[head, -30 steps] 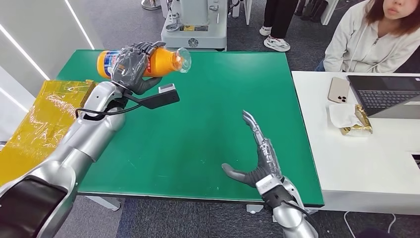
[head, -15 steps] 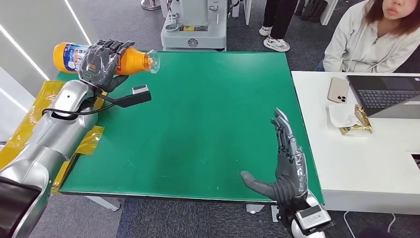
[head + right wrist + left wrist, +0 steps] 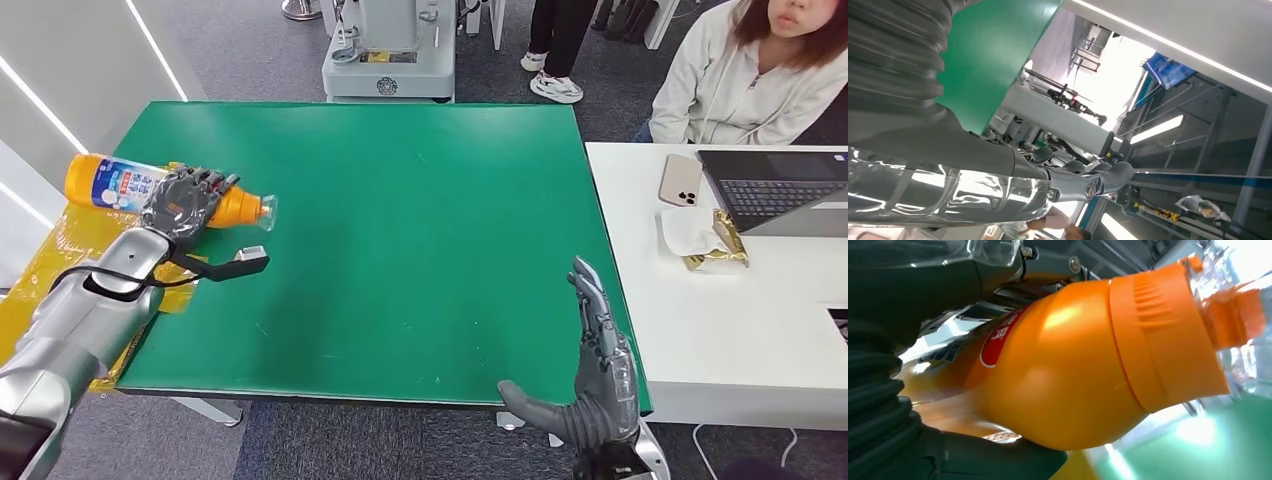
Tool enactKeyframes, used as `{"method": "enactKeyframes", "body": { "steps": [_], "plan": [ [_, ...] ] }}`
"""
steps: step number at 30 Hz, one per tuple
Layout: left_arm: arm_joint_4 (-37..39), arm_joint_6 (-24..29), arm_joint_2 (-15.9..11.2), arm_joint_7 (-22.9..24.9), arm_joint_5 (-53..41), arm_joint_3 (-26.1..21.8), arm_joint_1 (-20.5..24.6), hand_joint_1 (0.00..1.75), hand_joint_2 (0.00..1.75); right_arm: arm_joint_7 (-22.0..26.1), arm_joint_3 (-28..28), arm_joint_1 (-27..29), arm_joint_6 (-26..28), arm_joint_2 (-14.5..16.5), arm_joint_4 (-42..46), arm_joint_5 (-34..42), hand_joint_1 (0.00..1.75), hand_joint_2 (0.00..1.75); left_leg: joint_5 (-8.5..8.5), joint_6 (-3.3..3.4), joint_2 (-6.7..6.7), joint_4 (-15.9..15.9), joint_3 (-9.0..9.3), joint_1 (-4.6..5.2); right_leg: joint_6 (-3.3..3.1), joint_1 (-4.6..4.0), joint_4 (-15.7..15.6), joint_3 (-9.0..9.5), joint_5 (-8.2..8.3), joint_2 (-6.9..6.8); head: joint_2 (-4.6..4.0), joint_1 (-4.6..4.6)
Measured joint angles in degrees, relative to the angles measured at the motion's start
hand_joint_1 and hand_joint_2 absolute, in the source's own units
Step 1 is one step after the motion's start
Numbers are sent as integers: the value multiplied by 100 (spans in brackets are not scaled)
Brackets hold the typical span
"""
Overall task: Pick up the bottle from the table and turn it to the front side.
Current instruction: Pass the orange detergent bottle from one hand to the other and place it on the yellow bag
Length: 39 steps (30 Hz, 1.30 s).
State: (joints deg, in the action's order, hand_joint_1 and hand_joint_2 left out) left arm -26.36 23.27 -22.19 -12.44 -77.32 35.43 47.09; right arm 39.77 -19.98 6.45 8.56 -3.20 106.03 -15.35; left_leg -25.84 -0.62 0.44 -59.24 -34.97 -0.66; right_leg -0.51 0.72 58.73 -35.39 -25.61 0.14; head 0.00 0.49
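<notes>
Orange bottle (image 3: 130, 192): lying sideways, off the table, above left edge of green table (image 3: 400, 220), cap end toward table centre. Left hand (image 3: 180, 203): fingers clamped round bottle body. Right hand (image 3: 600, 385): at table's near-right corner, fingers straight, apart, holding nothing.

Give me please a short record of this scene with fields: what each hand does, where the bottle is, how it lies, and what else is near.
left hand: the left hand grips the orange bottle around its middle
bottle position: over the left edge of the green table, above yellow wrapped packaging
bottle pose: on its side, clear cap pointing toward the table's middle
right hand: the right hand holds nothing, fingers apart, at the table's near edge
side table: white table with phone and laptop
person: seated behind the white table
</notes>
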Motion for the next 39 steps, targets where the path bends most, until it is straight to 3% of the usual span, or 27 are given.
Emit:
{"method": "enactKeyframes", "body": {
  "steps": [4,12,24,30,39],
  "plan": [
    [168,-6,-297,-30,18,0,-447,175,175,8,143,204,-98,32,143,-61,0,175,0,-1,-5,0,-5,-2,-1,-1,0,-7,-4,-4,0,0],
    [309,-231,-627,-90,103,-55,-935,175,175,8,311,287,-358,173,193,-83,0,175,-1,-2,-5,1,-6,0,-3,-1,-1,-4,-4,-7,0,1],
    [310,-328,-815,-173,60,-167,-1139,175,175,8,401,212,-538,298,93,-80,0,175,0,-3,-10,2,6,-2,-4,-1,-1,9,-4,-15,0,1],
    [316,-347,-627,-359,17,-194,-1146,175,175,3,405,66,-716,361,16,-88,0,175,2,-3,-19,2,9,1,-4,0,-1,14,-4,-24,0,1],
    [378,-7,104,-905,213,-230,-1130,175,175,-18,276,-149,-786,391,-183,-95,0,175,3,-3,-24,-3,8,3,-1,2,-3,16,-1,-30,0,2]
  ]
}}
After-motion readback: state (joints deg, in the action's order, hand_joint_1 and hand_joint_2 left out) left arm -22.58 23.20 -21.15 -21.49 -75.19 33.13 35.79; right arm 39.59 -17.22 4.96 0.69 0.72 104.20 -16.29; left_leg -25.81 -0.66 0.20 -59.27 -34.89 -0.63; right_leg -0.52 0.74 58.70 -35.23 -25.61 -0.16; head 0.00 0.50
